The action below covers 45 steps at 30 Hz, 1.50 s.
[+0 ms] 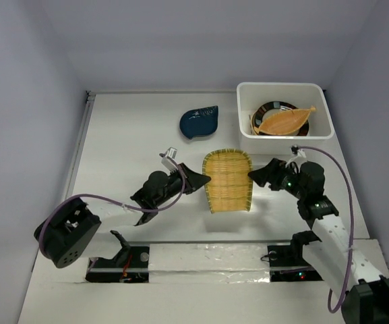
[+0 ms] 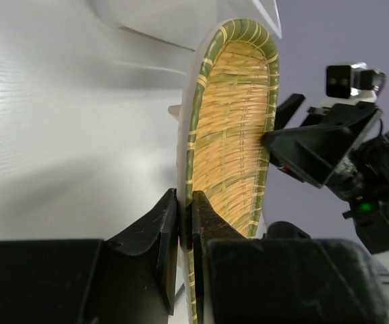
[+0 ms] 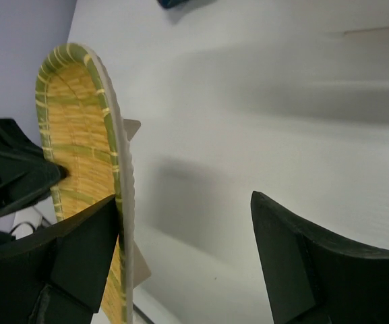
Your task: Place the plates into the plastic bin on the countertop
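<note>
Overhead camera looks down; opposing wrist cameras closely share the ribbed plate.

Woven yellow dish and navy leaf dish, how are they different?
The woven yellow dish is basket-textured with a green rim; the navy leaf dish is smooth. The left gripper pinches the woven yellow dish; the navy leaf dish lies untouched. Both are outside the white bin.

Black arms with white links, purple cables, green lights.

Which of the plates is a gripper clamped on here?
The yellow-green woven dish: the left gripper pinches its rim. The navy leaf dish lies free; the orange boat-shaped dish sits in the bin.
</note>
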Tool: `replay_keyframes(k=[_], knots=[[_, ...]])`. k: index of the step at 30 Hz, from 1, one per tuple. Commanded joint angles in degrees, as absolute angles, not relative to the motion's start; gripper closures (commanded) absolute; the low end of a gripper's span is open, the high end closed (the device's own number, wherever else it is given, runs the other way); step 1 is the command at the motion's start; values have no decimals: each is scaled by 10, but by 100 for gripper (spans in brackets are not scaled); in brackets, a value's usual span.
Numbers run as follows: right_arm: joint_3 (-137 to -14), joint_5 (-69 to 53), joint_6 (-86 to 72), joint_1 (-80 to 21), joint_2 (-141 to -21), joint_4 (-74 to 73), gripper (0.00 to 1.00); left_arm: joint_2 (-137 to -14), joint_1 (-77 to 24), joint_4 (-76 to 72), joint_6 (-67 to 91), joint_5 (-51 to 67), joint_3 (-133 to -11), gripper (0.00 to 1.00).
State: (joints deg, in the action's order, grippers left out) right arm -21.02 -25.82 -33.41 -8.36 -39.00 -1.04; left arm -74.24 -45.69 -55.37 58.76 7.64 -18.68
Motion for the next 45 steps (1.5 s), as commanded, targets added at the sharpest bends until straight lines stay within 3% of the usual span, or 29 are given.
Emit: replay_keyframes(k=[1,6,9,10,11,13,14,17,20,23,33,45], knots=[[-220,-299,-318,-115,-419,46,18,-705,-447,-583,580,122,-217,100],[-201,-314,-350,-134,-440,130,26,-700,-442,-570,577,141,-230,100],[-197,-323,-362,-139,-457,151,58,-697,-442,-573,577,156,-233,100],[-199,-324,-365,-139,-461,152,81,-694,-442,-573,577,158,-235,100],[-203,-323,-368,-139,-462,153,90,-692,-442,-570,570,157,-239,100],[-209,-306,-377,-139,-453,150,100,-678,-442,-531,551,143,-247,89],[-215,-295,-377,-139,-438,143,100,-671,-437,-484,528,117,-257,80],[-296,-223,-346,-139,-420,52,100,-625,-431,-394,478,49,-272,70],[-349,-163,-341,-139,-423,29,100,-591,-425,-343,455,-29,-271,69],[-423,-101,-351,-139,-455,25,100,-554,-408,-289,439,-83,-258,60],[-539,-75,-463,18,-663,132,100,-584,-353,-239,399,-145,-283,53],[-536,-38,-629,79,-794,212,100,-828,-238,-293,396,-33,-394,51]])
